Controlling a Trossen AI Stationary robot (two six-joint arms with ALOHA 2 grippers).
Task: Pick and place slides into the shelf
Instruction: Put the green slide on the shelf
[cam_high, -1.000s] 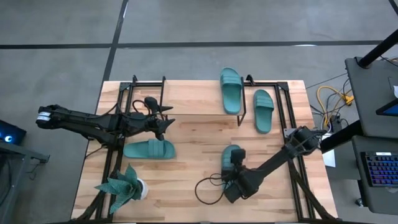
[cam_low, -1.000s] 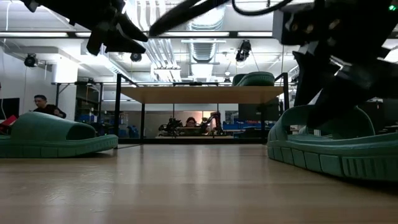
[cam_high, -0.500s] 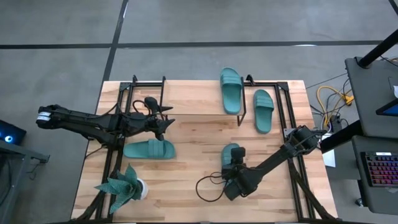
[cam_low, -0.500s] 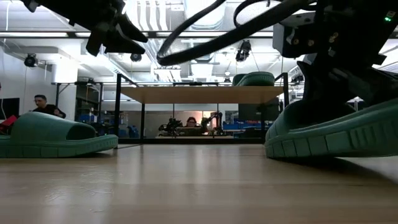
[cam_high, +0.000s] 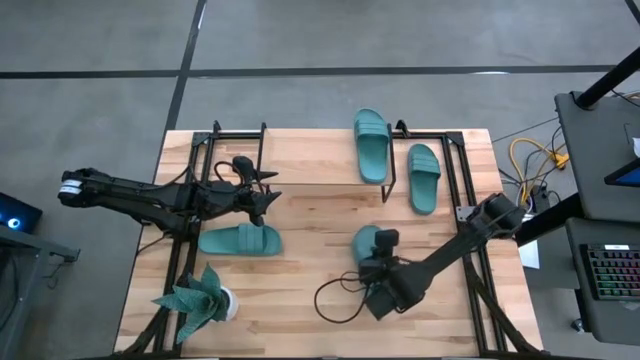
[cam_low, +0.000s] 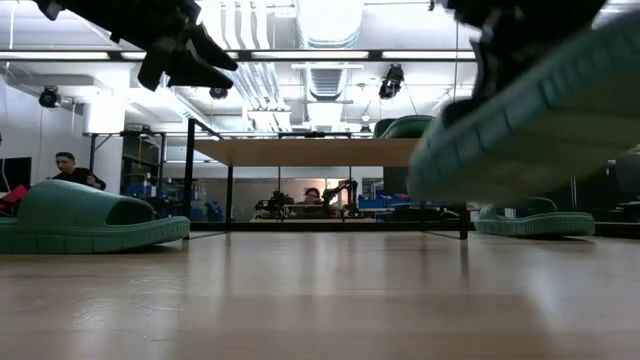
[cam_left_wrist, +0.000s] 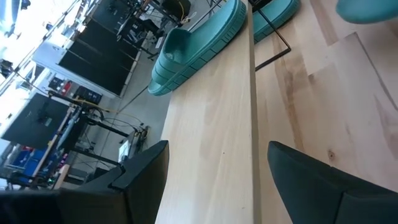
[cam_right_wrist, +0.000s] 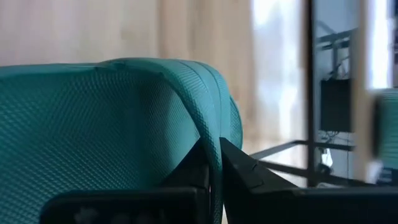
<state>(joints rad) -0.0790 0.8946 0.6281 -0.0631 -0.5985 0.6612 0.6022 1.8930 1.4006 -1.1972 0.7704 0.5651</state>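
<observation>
Nearest, the right hand (cam_high: 377, 262) is clamped tight on the edge of a teal rubber sandal (cam_high: 366, 243), which the low view shows tilted and lifted clear of the pale, plank-grained wooden tabletop (cam_high: 310, 290); up close its rubber has a fine dimpled texture (cam_right_wrist: 106, 130). Beside the tabletop's near left corner stands a spiky-leaved plant (cam_high: 198, 302) in a white pot. Just beyond it a second sandal (cam_high: 240, 240) lies flat on its side-ribbed sole, with a wide arched strap. Above and just behind that sandal hovers the left hand (cam_high: 262, 195), its dark fingers (cam_left_wrist: 311, 180) spread wide apart, holding nothing. Farther back is the shelf (cam_low: 305, 152), a flat light-wood board on thin black wire legs, with a third sandal (cam_high: 372, 145) resting on top. A fourth sandal (cam_high: 424, 177) lies just beside the shelf on the tabletop.
</observation>
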